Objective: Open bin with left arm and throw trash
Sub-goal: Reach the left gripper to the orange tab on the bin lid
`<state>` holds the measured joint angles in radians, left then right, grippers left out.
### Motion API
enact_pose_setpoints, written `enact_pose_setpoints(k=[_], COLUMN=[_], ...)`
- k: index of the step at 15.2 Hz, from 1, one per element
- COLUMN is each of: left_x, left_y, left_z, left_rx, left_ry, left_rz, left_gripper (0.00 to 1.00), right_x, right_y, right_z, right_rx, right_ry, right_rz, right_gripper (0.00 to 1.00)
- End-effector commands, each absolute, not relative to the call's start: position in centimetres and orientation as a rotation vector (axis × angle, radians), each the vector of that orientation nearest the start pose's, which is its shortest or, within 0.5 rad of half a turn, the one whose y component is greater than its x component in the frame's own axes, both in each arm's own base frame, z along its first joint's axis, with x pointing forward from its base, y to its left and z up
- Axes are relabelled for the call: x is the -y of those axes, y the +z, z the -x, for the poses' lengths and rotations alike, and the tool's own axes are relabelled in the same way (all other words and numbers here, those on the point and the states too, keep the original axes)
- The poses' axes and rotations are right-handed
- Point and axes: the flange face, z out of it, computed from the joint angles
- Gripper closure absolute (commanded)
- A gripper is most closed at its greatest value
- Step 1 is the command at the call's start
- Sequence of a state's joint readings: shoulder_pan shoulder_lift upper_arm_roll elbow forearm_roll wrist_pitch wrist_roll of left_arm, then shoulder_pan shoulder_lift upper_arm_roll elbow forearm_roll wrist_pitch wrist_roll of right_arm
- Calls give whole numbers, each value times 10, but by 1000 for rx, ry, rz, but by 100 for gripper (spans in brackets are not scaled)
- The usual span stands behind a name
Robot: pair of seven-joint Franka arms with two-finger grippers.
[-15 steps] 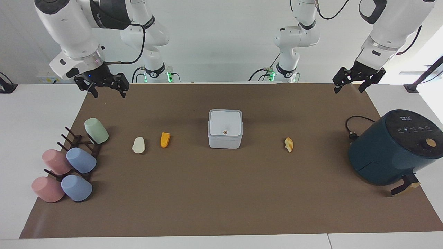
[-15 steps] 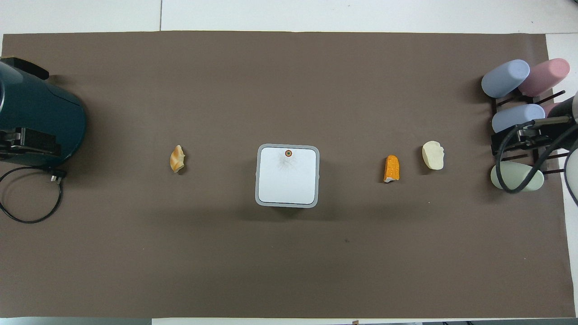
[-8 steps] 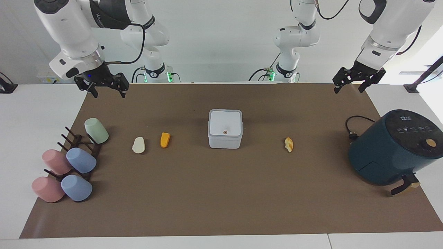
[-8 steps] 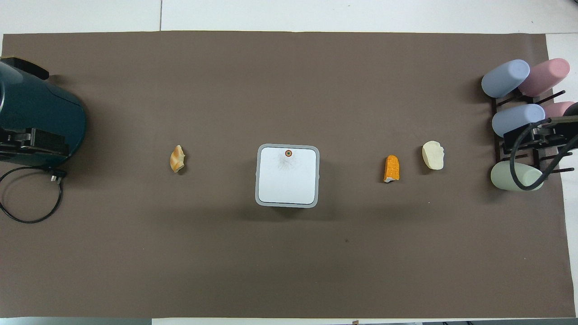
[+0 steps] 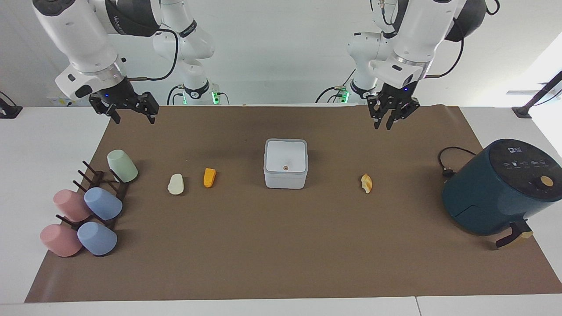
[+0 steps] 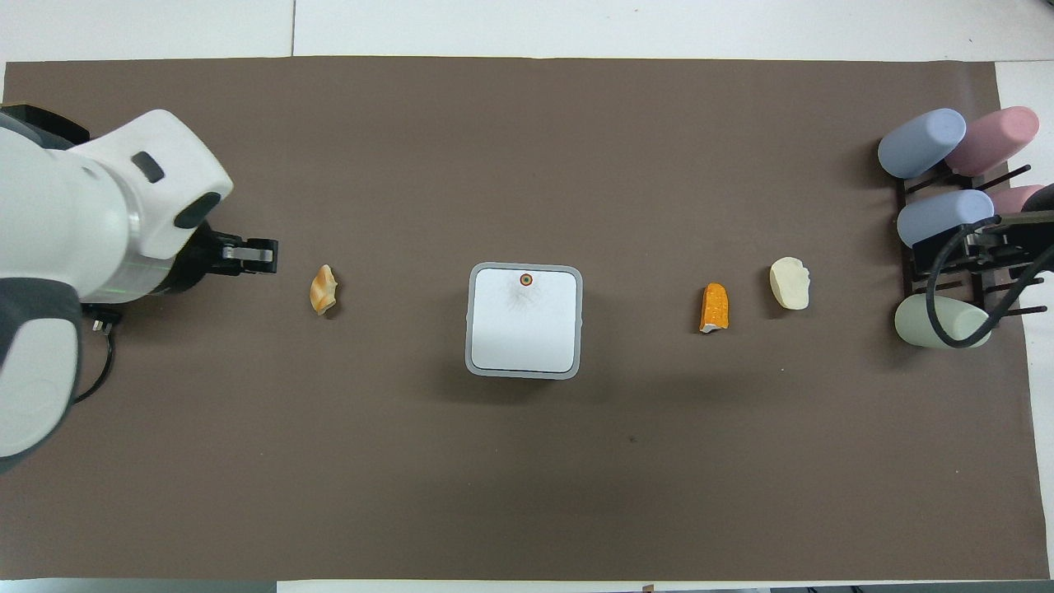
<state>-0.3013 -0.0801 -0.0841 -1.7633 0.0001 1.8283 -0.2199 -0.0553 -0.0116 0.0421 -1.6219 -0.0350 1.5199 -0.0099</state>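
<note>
From my remote station I see the small white square plastic bin [image 5: 285,163] with rounded corners sitting at the middle of the brown table mat [image 5: 281,263], its flip lid down and flat, the tiny orange-red dot [image 6: 526,279] on the lid's edge farther from the robots. The left arm's black two-finger gripper [image 5: 390,117] hangs in the air over the mat's robot-side strip, toward the left arm's end from the bin, fingers pointing down with only a narrow gap between them and nothing held. The right arm's black gripper [image 5: 131,112] waits above the mat's corner at its own end, fingers spread wide and empty. The trash lies on the mat in line with the bin: a yellow-brown bitten fruit piece [image 5: 366,183] toward the left arm's end, an orange wedge [image 5: 209,177] and a cream-white lump [image 5: 176,184] toward the right arm's end.
</note>
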Motion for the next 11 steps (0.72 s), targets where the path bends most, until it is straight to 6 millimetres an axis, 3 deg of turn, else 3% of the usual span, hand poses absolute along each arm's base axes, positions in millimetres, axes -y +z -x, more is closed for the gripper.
enact_pose_setpoints(k=[1,3,6,7,9,11], left_x=[250,275,318,335,363,392], left_y=[573,560,524,513,489,465], left_z=[-503,-504,-504,-501,-497,-489], left_rx=[-279,-332,-407,-427,-431,-458], left_ry=[-330,-514,-546,-557,-555,-550], left_rz=[3189,3214,3230,3239,3259,3274], left_gripper=[100,100,100,100,100,100], right_x=[8,7,0,-4,-29,-30], right_y=[604,599,568,547,483,427], right_z=[-540,-542,-553,-559,-567,-561], right_rx=[29,29,56,68,138,149], right_ry=[135,111,-7,-5,-43,-56], right_rz=[3141,3141,3144,3143,3138,3138], right_gripper=[0,0,0,0,0,0])
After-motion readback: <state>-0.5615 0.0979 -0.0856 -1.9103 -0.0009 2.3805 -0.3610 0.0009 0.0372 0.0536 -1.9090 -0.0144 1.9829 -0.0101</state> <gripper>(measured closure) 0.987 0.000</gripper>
